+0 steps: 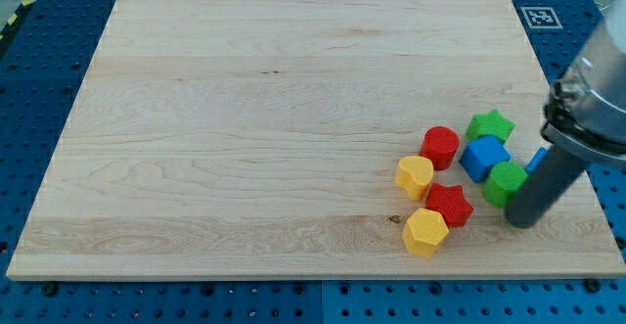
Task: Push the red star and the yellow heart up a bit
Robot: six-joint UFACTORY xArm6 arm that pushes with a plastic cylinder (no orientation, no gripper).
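Note:
The red star (pixel 449 205) lies near the board's lower right. The yellow heart (pixel 415 176) sits just up and left of it, touching or nearly touching. My tip (pixel 522 222) rests on the board to the right of the red star, a clear gap away, just below a green round block (pixel 506 182). The dark rod slants up to the right from the tip.
A yellow hexagon (pixel 425 232) sits just below the red star. A red cylinder (pixel 440 147), a blue cube (pixel 484 158) and a green star (pixel 490 126) cluster above. A small blue piece (pixel 536 159) shows beside the rod. The board's right edge (pixel 587 207) is close.

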